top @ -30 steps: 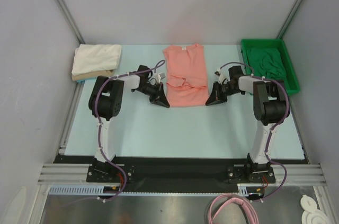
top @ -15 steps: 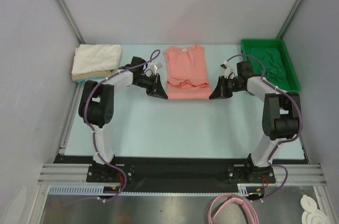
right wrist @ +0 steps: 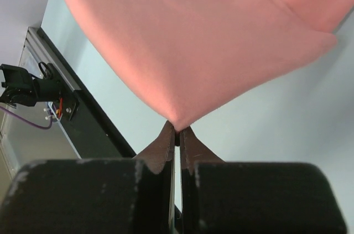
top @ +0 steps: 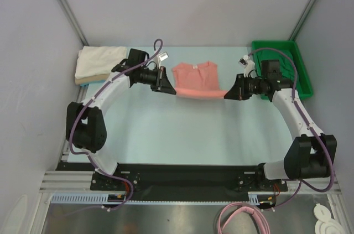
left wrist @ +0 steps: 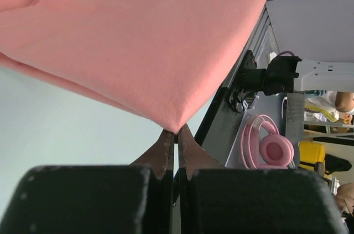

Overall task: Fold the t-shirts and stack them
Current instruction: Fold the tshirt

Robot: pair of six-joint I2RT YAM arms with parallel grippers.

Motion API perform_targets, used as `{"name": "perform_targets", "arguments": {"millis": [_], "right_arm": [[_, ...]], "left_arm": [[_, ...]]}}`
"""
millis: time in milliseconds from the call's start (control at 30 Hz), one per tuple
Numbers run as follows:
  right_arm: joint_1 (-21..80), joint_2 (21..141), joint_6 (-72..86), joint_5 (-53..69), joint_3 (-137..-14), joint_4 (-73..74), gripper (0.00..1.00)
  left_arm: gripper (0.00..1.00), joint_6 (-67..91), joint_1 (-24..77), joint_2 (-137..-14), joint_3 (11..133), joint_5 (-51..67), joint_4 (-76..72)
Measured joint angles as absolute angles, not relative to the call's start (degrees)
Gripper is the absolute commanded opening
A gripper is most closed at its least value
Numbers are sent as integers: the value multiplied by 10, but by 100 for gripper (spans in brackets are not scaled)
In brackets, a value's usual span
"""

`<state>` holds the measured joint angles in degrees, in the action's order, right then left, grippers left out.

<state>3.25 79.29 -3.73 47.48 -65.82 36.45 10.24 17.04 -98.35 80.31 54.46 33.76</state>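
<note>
The salmon-pink t-shirt (top: 197,79) lies at the back middle of the table, its lower half lifted off the table. My left gripper (top: 172,91) is shut on the shirt's left bottom corner (left wrist: 176,126). My right gripper (top: 227,94) is shut on the right bottom corner (right wrist: 178,123). The cloth hangs taut between both grippers, above the table. A white t-shirt (top: 100,61) lies folded on a tan one (top: 88,81) at the back left. A dark green t-shirt (top: 282,65) lies crumpled in the tray.
A bright green plastic tray (top: 304,83) stands at the back right, just behind my right arm. Grey walls close in the back and both sides. The black rail runs along the near edge (top: 182,176).
Both grippers have moved up, lifting the pink shirt's bottom edge off the table. The shirt looks about half as long as before.
</note>
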Motion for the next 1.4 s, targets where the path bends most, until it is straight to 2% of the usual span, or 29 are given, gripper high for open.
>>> {"name": "perform_targets", "arguments": {"millis": [233,500,667,833,867,933,967,1033,1067,1167,1233,1300,1400], "right_arm": [[33,794,-50,474,-644,375,0],[33,895,-57,470,-656,369,0],[32,987,-57,458,-753,360,0],[33,1106,-54,449,-922,336,0],[33,1138,-51,449,-962,333,7],[33,1198,-44,449,-1040,322,25],[33,1233,-42,448,-1082,314,35],[31,1285,-30,452,-1131,291,46],[29,1296,-21,455,-1132,279,53],[21,1293,5,463,-1076,233,54],[18,1265,10,466,-1014,211,54],[17,1233,5,470,-963,211,54],[32,1206,-18,470,-941,219,53]], "left_arm": [[0,103,173,-973,768,545,324],[1,102,171,-1047,789,545,337],[0,97,155,-1137,910,540,359],[1,90,132,-1283,1164,527,407],[7,90,128,-1319,1222,526,402],[35,90,119,-1358,1273,516,382],[38,90,116,-1371,1282,509,375],[46,94,109,-1397,1303,492,370],[47,94,105,-1410,1311,486,367],[51,102,96,-1411,1275,484,349],[58,107,90,-1376,1180,483,300],[59,115,84,-1339,1080,485,281],[60,121,78,-1328,1031,499,277]]}}
